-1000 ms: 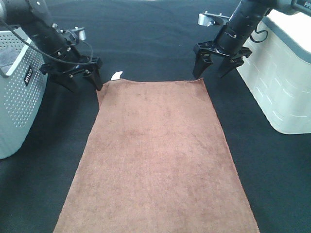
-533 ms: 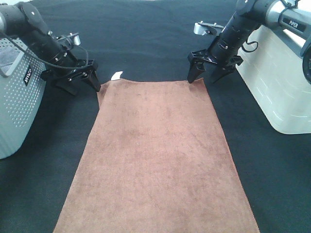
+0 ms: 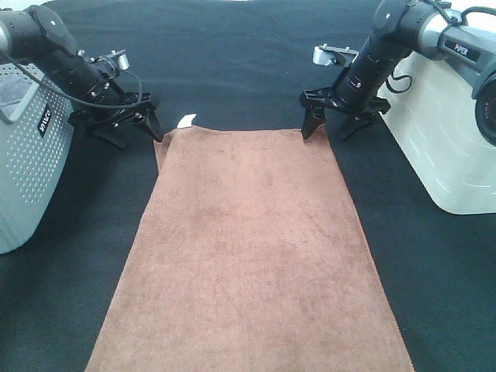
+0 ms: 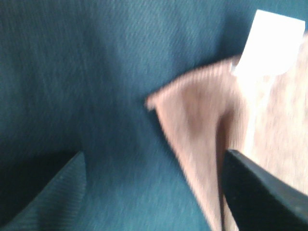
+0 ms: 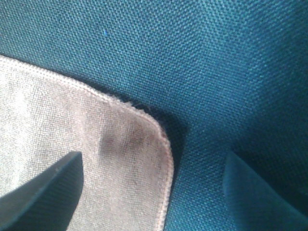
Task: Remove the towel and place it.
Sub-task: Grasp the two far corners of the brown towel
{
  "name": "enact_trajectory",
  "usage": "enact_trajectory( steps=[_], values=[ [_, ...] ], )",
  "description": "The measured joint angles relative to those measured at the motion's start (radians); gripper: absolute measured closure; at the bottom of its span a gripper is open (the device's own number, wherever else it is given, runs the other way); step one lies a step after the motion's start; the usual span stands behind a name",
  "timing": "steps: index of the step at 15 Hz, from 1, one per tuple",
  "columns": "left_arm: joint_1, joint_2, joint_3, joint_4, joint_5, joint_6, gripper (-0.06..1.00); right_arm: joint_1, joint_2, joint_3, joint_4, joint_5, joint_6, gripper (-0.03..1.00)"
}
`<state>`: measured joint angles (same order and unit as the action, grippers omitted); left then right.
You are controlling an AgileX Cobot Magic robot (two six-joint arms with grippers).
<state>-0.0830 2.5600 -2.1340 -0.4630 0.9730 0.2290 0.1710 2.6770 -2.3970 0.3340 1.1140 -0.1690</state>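
Observation:
The reddish-brown towel (image 3: 248,256) lies flat on the black cloth, running from the middle of the table to the near edge. Its white tag (image 3: 186,120) sticks out at the far left corner. My left gripper (image 3: 136,136) is open, straddling that far left corner; in the left wrist view the corner (image 4: 192,134) lies between the dark fingers (image 4: 264,197). My right gripper (image 3: 326,133) is open over the far right corner, whose hemmed edge (image 5: 96,154) sits between its fingers (image 5: 43,197). Neither gripper holds anything.
A grey perforated basket (image 3: 31,155) stands at the left edge. A white ribbed bin (image 3: 449,132) stands at the right. Black cloth (image 3: 248,62) covers the table beyond the towel.
My right gripper has come down and inward onto the towel's far right corner. The left gripper has shifted only slightly. The towel has not moved.

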Motion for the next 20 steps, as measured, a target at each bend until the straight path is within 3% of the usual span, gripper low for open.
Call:
enact_trajectory(
  steps=[8, 12, 18, 20],
  values=[
    [-0.069, 0.028, -0.003, -0.118, -0.081, -0.005, 0.30, 0.019, 0.011, -0.002, 0.060, -0.031, 0.012, 0.20],
    [-0.081, 0.032, -0.003, -0.129, -0.088, -0.009, 0.43, 0.035, 0.015, -0.002, 0.101, -0.044, 0.015, 0.27],
    [-0.082, 0.035, -0.003, -0.079, -0.083, -0.007, 0.66, 0.035, 0.022, -0.002, 0.039, -0.055, 0.015, 0.61],
    [-0.082, 0.035, -0.003, -0.043, -0.080, 0.006, 0.77, 0.035, 0.023, -0.002, 0.008, -0.059, 0.015, 0.82]
  ],
)
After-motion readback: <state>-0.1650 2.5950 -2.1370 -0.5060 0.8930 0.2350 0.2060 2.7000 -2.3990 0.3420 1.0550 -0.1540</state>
